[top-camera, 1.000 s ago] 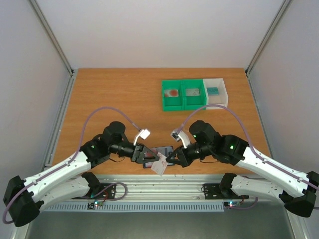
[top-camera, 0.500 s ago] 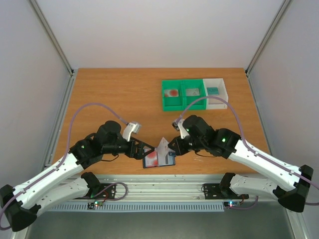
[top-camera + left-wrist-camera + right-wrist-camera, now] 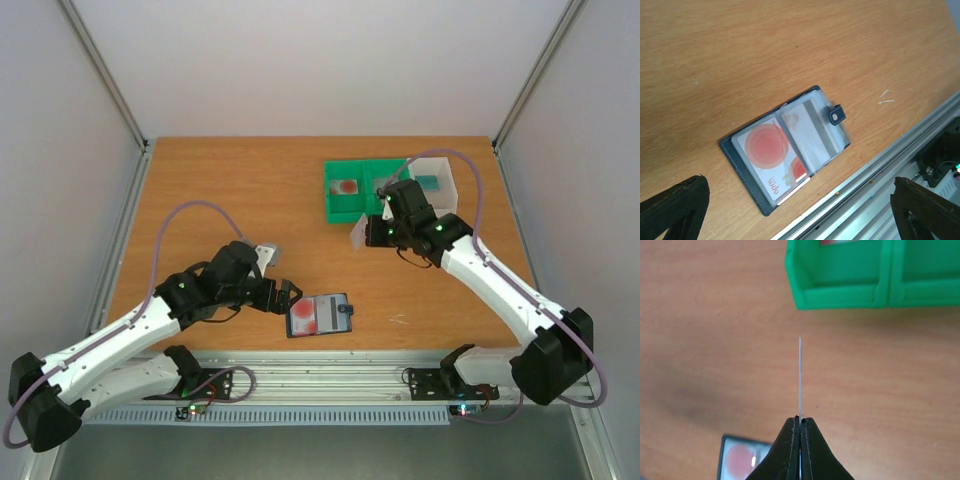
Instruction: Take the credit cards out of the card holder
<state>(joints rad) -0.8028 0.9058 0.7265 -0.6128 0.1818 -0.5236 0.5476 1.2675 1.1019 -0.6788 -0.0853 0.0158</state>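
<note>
Okay, left claw (image 3: 287,298) is spread wide, gripping nothing, just beside the card holder (image 3: 790,155). Card holder lies open and flat on the desk (image 3: 220,200) near the front edge, snap tab sticking out. A red-and-white card (image 3: 771,159) sits in one clear pocket, a grey-striped card (image 3: 812,132) in the other. Right claw (image 3: 800,421) is pinched tight on a thin card (image 3: 799,375), seen edge-on, above the desk just short of the green bins (image 3: 840,285). A white bin (image 3: 437,185) adjoins them.
</note>
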